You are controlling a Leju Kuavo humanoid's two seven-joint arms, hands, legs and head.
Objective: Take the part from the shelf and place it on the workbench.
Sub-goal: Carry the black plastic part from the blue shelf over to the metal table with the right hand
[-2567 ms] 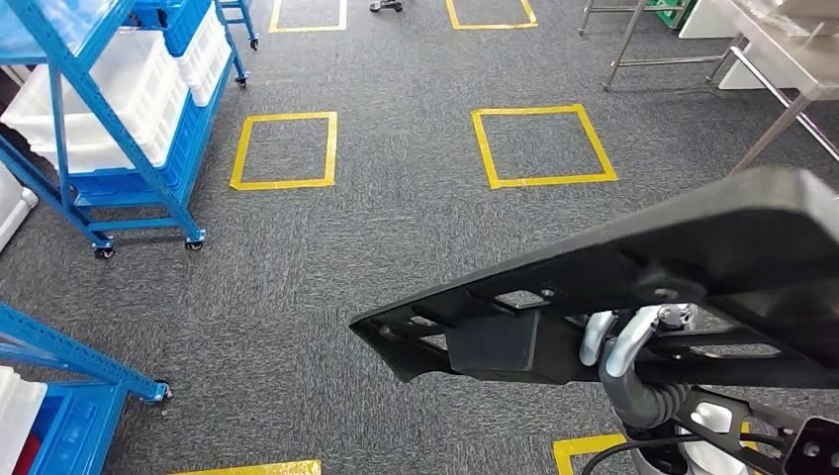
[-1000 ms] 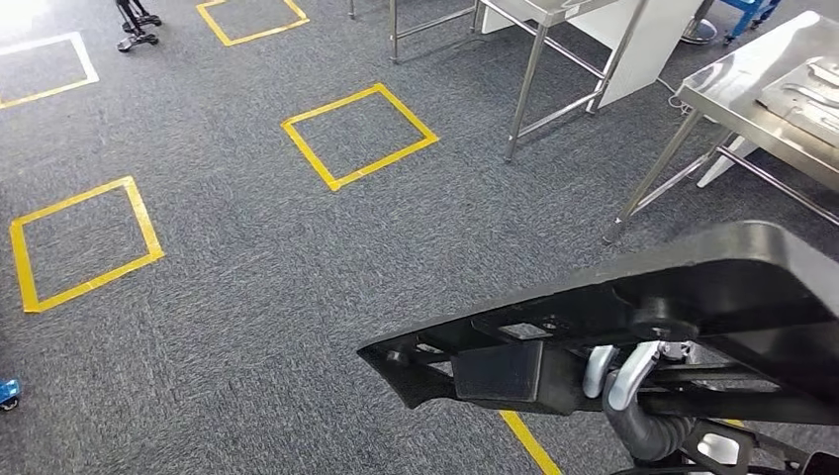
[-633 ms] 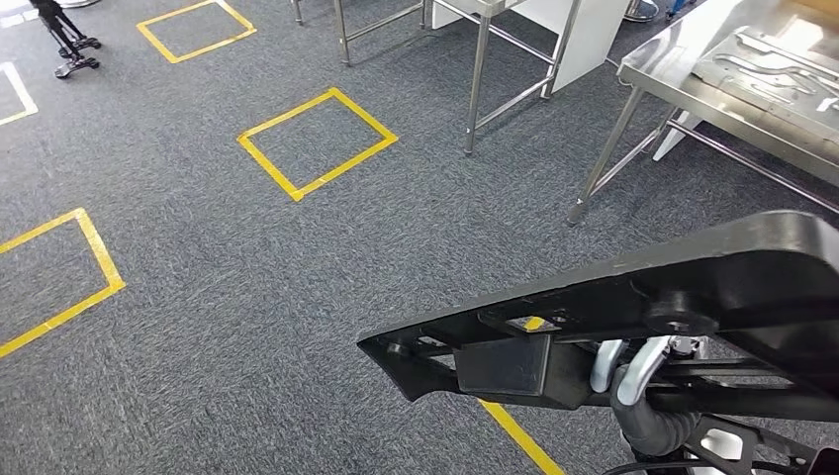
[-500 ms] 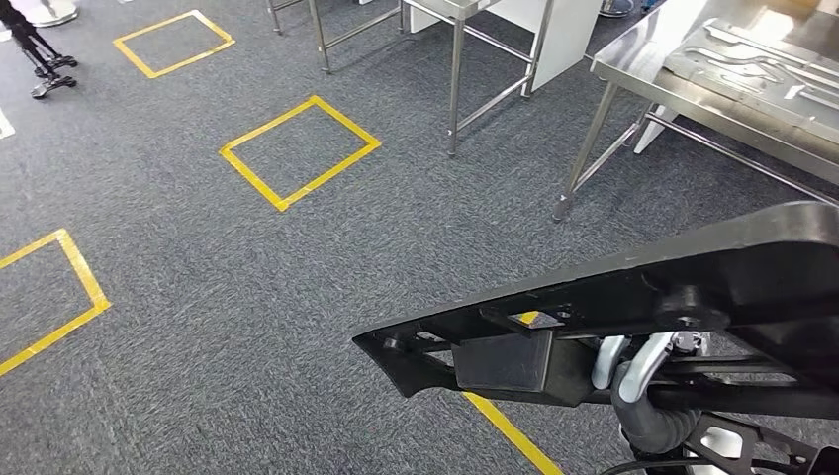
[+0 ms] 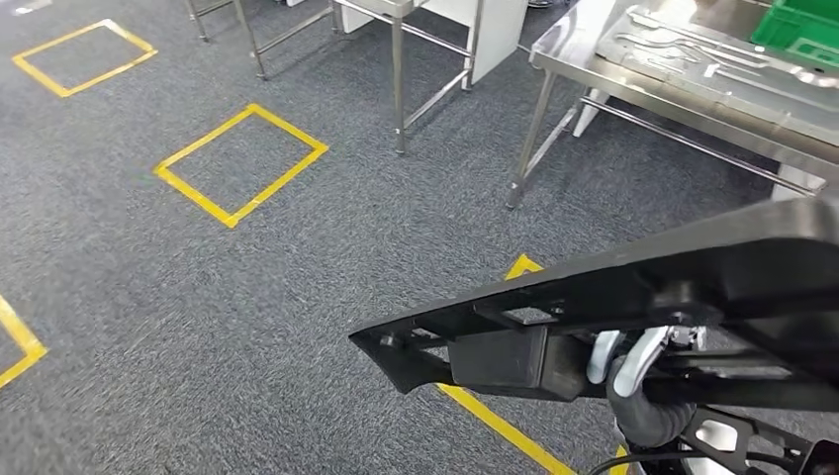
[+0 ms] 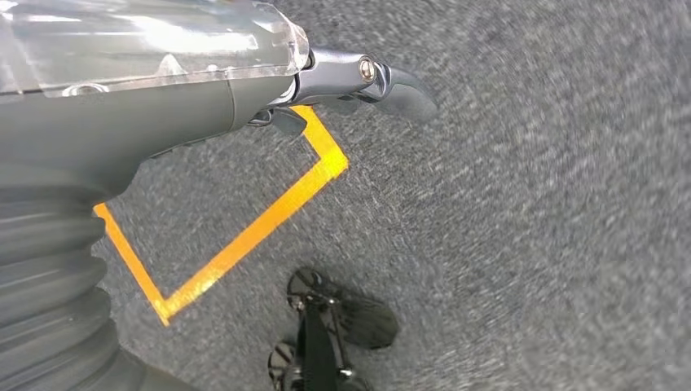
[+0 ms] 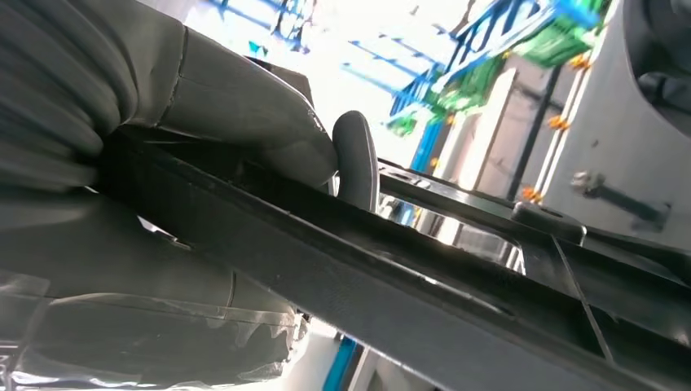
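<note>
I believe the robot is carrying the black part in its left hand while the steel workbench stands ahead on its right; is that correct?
Not quite: the right hand grips the black part, as the right wrist view shows. The left hand holds nothing above the carpet. The steel workbench does stand ahead on the right.

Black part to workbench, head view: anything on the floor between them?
Nothing in the way. Head view shows bare grey carpet between the black part and the workbench, crossed by yellow tape.

steel workbench point(image 5: 693, 94), metal parts point(image 5: 683, 49), green bin point(image 5: 801, 35)
</note>
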